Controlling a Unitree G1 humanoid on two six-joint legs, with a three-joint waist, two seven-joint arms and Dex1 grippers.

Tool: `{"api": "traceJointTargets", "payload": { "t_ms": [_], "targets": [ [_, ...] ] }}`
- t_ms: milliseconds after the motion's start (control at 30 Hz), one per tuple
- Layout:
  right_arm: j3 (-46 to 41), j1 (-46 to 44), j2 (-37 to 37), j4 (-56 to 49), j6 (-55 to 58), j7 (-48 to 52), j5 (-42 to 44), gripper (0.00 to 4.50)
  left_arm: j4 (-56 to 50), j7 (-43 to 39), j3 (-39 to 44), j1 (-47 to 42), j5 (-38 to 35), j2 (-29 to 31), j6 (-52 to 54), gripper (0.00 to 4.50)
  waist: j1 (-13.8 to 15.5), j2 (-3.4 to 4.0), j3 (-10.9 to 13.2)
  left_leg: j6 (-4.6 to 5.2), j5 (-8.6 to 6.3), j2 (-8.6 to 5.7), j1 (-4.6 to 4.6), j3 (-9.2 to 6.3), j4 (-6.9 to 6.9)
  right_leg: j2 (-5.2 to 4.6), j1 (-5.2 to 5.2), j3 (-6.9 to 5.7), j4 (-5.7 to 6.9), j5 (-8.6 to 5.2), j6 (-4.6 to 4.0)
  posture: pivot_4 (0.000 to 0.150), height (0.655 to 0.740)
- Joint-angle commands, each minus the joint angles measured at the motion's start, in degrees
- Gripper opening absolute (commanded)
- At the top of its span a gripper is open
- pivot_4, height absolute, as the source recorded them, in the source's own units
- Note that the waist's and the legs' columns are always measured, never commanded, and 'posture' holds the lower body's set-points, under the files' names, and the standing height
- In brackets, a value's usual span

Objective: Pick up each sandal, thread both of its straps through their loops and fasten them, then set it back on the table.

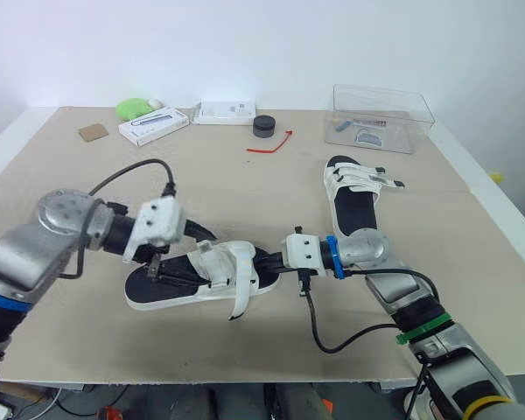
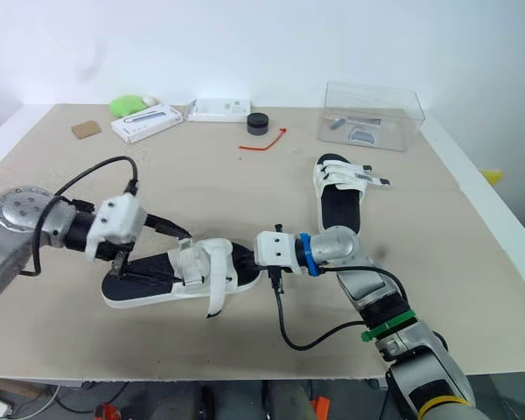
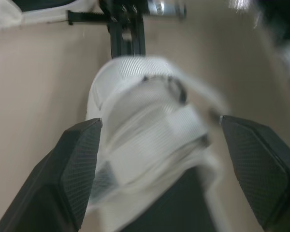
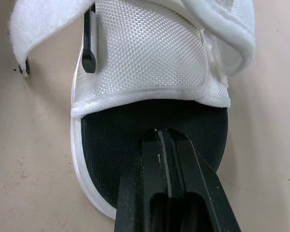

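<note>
The near sandal (image 1: 201, 276) and far sandal (image 1: 352, 197) have white woven-mesh straps, white soles, black footbeds. A red tie (image 1: 271, 144) lies on the beige table (image 1: 245, 197).

Near edge crowded, middle of the table open, far edge lined with clutter.

The near sandal (image 1: 201, 278) is boxed in. The left gripper (image 3: 160, 123) straddles its straps from the left with fingers spread wide. The right gripper (image 4: 163, 137), fingers pressed together, sits at its right end, and a black cable (image 1: 312, 319) loops nearer than that. The second sandal (image 1: 354, 188) blocks the right middle. Bare table (image 1: 210, 184) lies open beyond the near sandal as far as the back row: brown square (image 1: 94, 132), green lump (image 1: 133, 108), two white boxes (image 1: 153, 125), black puck (image 1: 264, 126), red tie (image 1: 271, 146) and, far right, a clear box (image 1: 381, 118).
</note>
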Motion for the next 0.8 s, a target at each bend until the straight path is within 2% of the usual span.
{"api": "traceJointTargets", "payload": {
  "t_ms": [33, 100, 200, 333, 367, 433, 567, 800],
  "targets": [
    [2.1, 0.9, -0.6, 2.1, 0.5, 1.1, -2.9, 0.00, -2.1, 2.9, 9.5, -4.3, -22.6, 2.5, 22.8, 4.02, 0.0, -0.07, 0.0, 0.00, 0.00, -0.01, 0.01, -0.01, 0.00, 0.02, 0.00, -0.01, 0.00, -0.01, -0.02, 0.150, 0.7400],
    [2.1, 1.0, -0.5, 2.2, 0.4, 1.1, -2.9, 0.00, -5.7, 3.3, 11.7, -1.0, -26.9, 3.9, 27.3, 4.02, -0.2, -0.03, 0.0, 0.00, 0.00, 0.01, 0.00, -0.04, -0.01, 0.06, 0.00, -0.02, 0.01, -0.03, -0.05, 0.150, 0.7400],
    [2.2, 0.9, -0.5, 2.4, 0.2, 1.1, -3.0, 0.00, -12.6, 7.4, 14.7, 7.4, -29.4, 3.3, 29.2, 4.02, -0.4, 0.20, -0.1, -0.05, -0.06, 0.03, 0.07, -0.01, -0.09, 0.04, -0.01, 0.06, 0.03, -0.16, -0.08, 0.150, 0.7400],
    [2.3, 1.0, -0.4, 2.4, 0.1, 1.0, -3.1, 0.00, -16.9, 19.5, 17.6, 14.8, -34.3, -2.5, 30.3, 4.02, 0.0, -0.05, 0.0, -0.24, -0.04, 0.12, 0.01, -0.18, -0.05, 0.03, 0.00, 0.02, 0.08, -0.20, -0.15, 0.150, 0.7400],
    [2.3, 1.2, -0.4, 2.1, 0.2, 1.0, -3.0, 0.00, -18.7, 24.6, 17.4, 17.7, -34.6, -4.9, 30.0, 4.02, 0.0, -0.05, 0.0, -0.27, -0.02, 0.14, 0.07, -0.21, -0.02, 0.01, 0.05, 0.02, 0.11, -0.16, -0.22, 0.150, 0.7400],
    [2.3, 1.5, -0.6, 1.8, 0.3, 1.1, -3.0, 0.00, -22.0, 30.7, 16.3, 21.7, -30.5, -8.0, 28.4, 4.02, 0.0, 0.13, -0.1, -0.36, 0.04, 0.13, 0.12, -0.18, -0.05, 0.01, 0.07, 0.05, 0.08, -0.12, -0.30, 0.150, 0.7400],
    [2.3, 1.6, -0.6, 1.8, 0.3, 1.2, -3.0, 0.00, -23.2, 35.9, 16.1, 23.9, -28.7, -10.5, 28.4, 4.02, 0.1, 0.04, -0.1, -0.46, 0.10, 0.09, 0.16, -0.22, -0.05, 0.02, 0.12, 0.04, 0.09, -0.11, -0.35, 0.150, 0.7400],
    [2.3, 1.4, -0.2, 1.7, 0.7, 1.2, -3.1, 0.00, -24.4, 38.5, 13.1, 26.4, -25.2, -12.5, 28.1, 4.02, 0.1, 0.07, -0.1, -0.49, 0.12, 0.07, 0.17, -0.19, -0.06, 0.03, 0.13, 0.06, 0.09, -0.15, -0.48, 0.150, 0.7400]
  ]
}}
